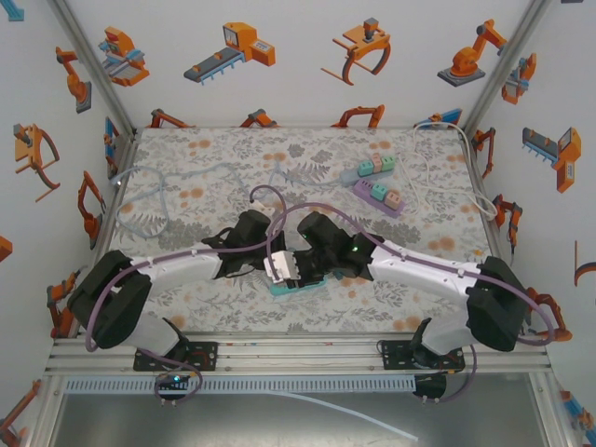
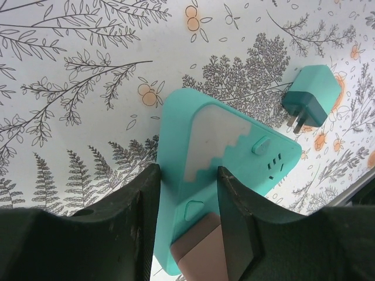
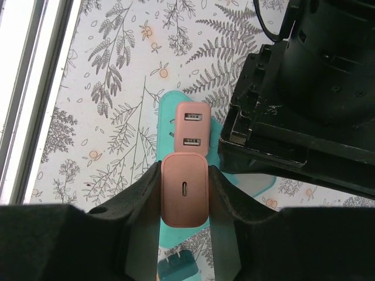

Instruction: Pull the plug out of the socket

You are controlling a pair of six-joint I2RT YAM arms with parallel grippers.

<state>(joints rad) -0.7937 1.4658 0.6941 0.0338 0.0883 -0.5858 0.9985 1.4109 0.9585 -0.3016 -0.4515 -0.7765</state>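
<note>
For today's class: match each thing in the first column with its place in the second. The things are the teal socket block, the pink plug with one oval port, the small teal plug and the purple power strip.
Things
1. teal socket block
2. pink plug with one oval port
3. small teal plug
4. purple power strip

Places
A. loose on the tablecloth, prongs bare
B. gripped by the right pincer
C. untouched, at the tablecloth's far end
D. gripped by the left pincer

Pairs: 1-D, 2-B, 3-A, 4-C
</note>
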